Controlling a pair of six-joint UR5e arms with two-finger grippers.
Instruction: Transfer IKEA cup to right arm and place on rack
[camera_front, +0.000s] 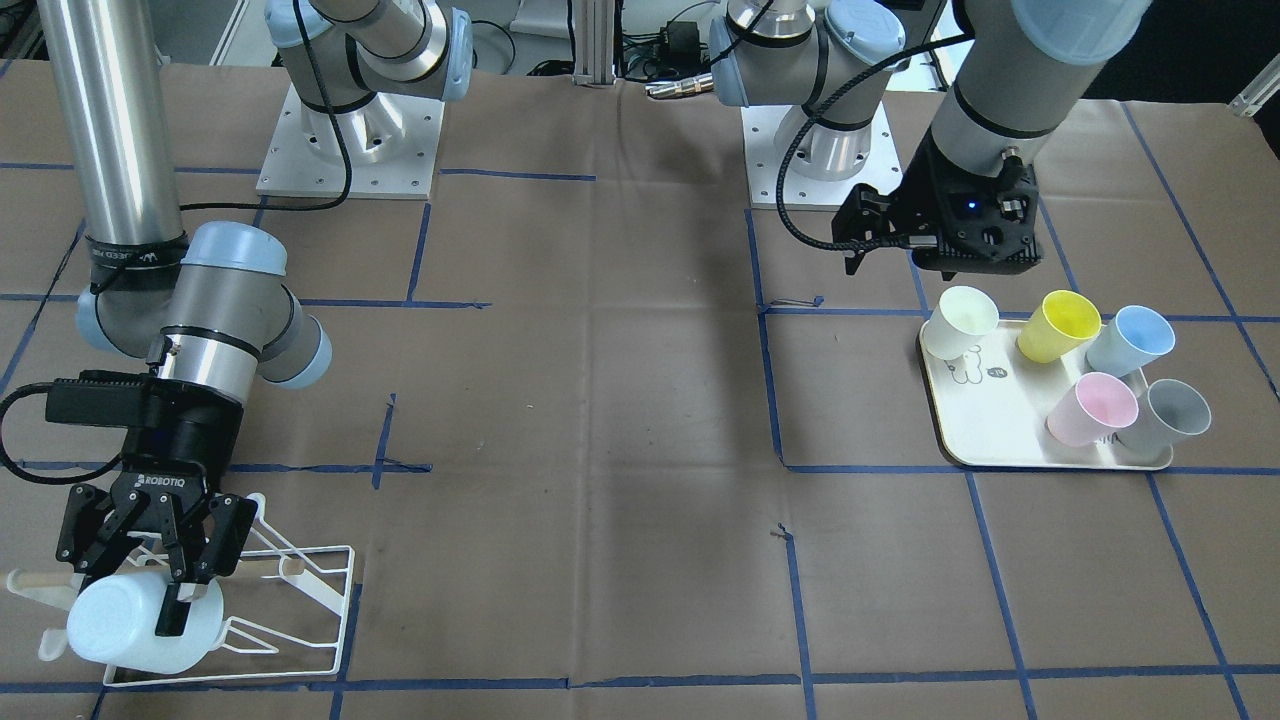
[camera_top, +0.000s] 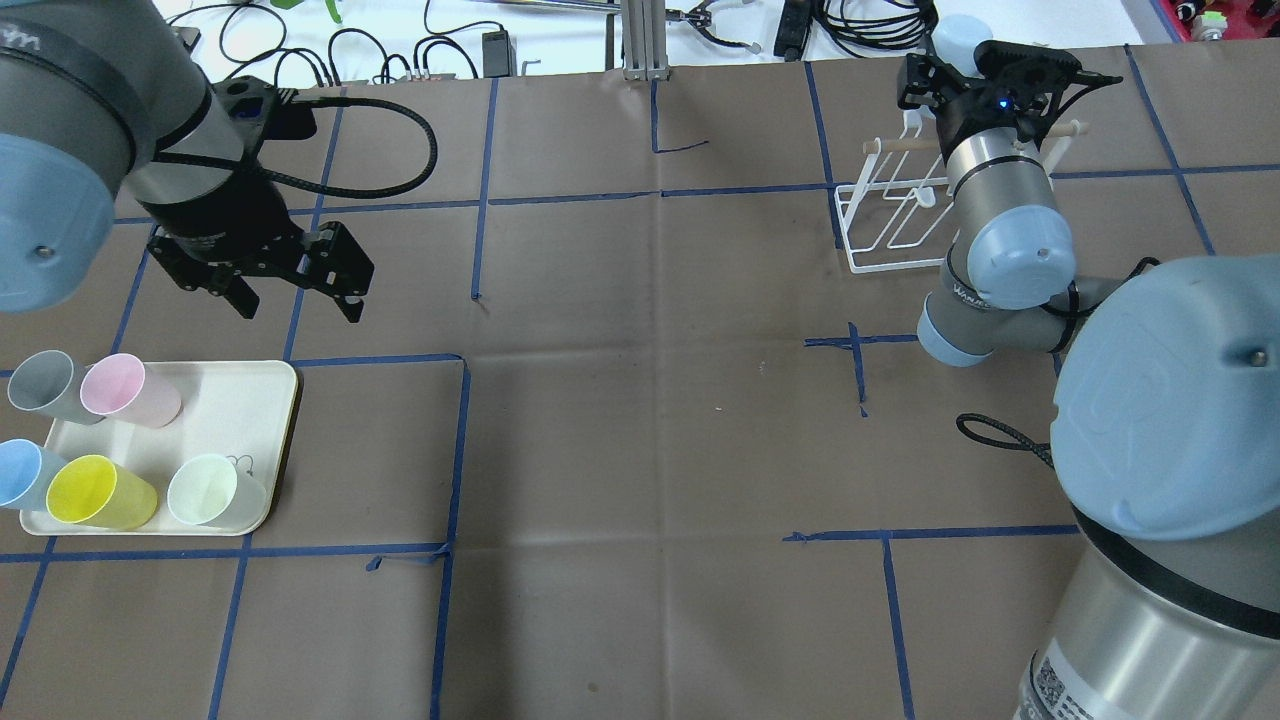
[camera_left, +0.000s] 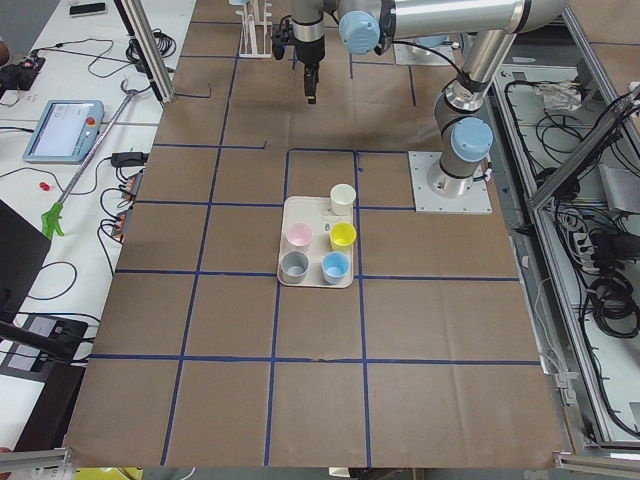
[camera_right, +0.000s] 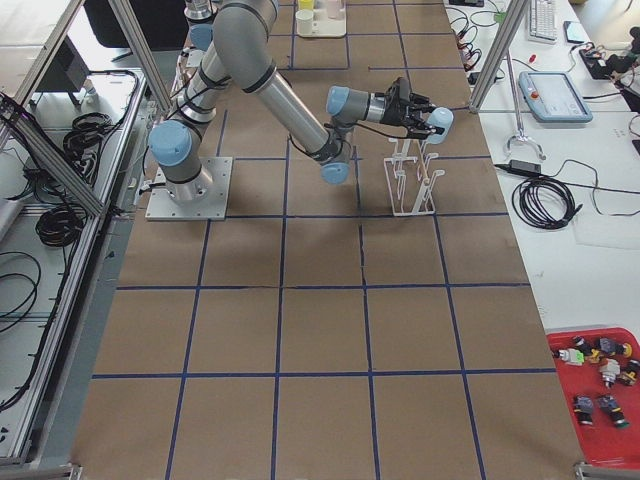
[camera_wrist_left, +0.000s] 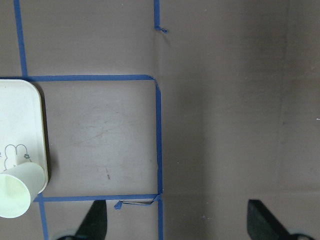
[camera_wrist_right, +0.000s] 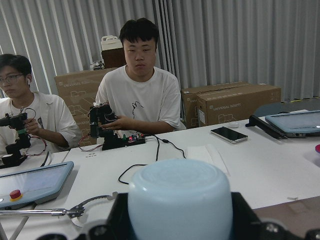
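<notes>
Two arms share one bench (camera_top: 640, 400). The right tool (camera_front: 140, 575) pinches a single pale-blue cup (camera_front: 125, 625) right at the one white wire rack (camera_front: 345, 612), the cup's base pointing up. Well apart from the rack, at the bench's opposite end, the left tool (camera_top: 300, 310) hangs with fingers spread wide, holding nothing. One cream tray (camera_top: 240, 400) there carries five cups: white cup (camera_top: 212, 490), yellow cup (camera_top: 100, 492), blue cup (camera_top: 18, 472), pink cup (camera_top: 130, 392) and grey cup (camera_top: 45, 385). Whether the held cup touches a rack prong cannot be told, because cup and tool mask the prongs. From overhead, the right arm (camera_top: 1005, 215) hides part of the held cup, and the frame edge clips the blue cup.
</notes>
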